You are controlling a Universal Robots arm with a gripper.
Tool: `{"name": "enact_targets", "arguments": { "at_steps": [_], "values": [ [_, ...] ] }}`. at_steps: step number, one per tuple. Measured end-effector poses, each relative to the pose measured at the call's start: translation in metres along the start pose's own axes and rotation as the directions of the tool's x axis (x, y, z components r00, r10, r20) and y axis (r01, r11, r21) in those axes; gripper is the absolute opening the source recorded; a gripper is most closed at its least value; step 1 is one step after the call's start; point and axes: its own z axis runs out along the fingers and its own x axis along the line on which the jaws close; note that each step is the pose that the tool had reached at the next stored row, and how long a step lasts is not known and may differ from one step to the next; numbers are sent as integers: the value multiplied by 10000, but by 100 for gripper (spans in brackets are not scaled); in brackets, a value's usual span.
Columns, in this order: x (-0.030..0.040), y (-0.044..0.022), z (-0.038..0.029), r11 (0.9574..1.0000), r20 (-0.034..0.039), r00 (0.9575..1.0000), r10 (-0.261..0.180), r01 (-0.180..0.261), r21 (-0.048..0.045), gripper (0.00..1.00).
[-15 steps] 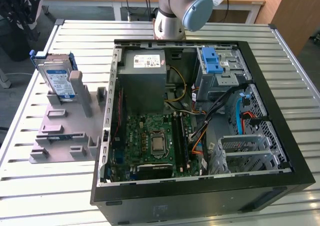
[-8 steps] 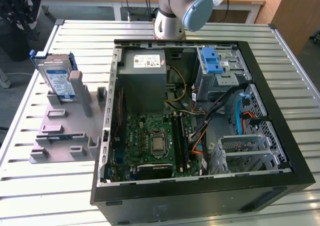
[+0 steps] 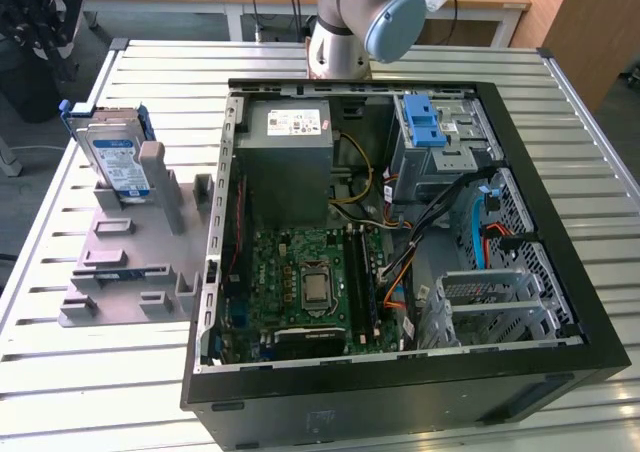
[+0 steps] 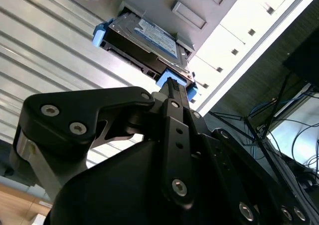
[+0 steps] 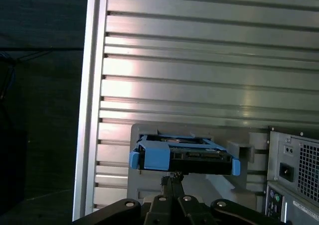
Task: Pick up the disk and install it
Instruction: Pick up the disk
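The disk (image 3: pixel 113 159) stood on edge in a slot of the grey holder (image 3: pixel 130 262). Its white-and-blue label faced outward and blue rails ran along its sides. It was outside the computer case (image 3: pixel 560 302) and not yet installed.

In both wrist views it lay straight ahead of the jaws. In the second wrist view the disk (image 4: pixel 149 38) showed its label side, with its blue end bracket (image 4: pixel 168 78) in line with the fingertips. In the first wrist view the disk (image 5: pixel 184 155) showed its connector edge just beyond them.

The gripper (image 4: pixel 172 84) (image 5: pixel 172 176) was clenched, its two black fingers pressed together with nothing between them. Whether the tips reached the bracket could not be told from the wrist views.

Around the holder, past the jaws, ran the slatted metal table (image 5: pixel 199 70). Off to one side of the jaws was the rear of the case (image 5: pixel 294 180).

In the exterior view the case lay open on that table (image 3: pixel 400 62). Inside it were a grey power-supply box (image 3: pixel 290 152), a green motherboard (image 3: pixel 310 282) and a grey drive cage (image 3: pixel 440 157) with a blue latch (image 3: pixel 422 120). The arm (image 3: pixel 350 22) rose from the table behind the case.
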Motion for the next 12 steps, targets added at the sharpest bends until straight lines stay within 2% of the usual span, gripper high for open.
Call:
{"name": "enact_targets", "arguments": {
  "at_steps": [3,6,9,12],
  "values": [
    [0,0,0,9998,-4,9998,-196,196,-6,11],
    [0,0,0,9977,-12,9977,-678,678,-18,11],
    [0,0,2,9926,-21,9926,-1214,1214,-33,11],
    [0,0,4,9844,-29,9844,-1757,1757,-49,11]
  ]
}}
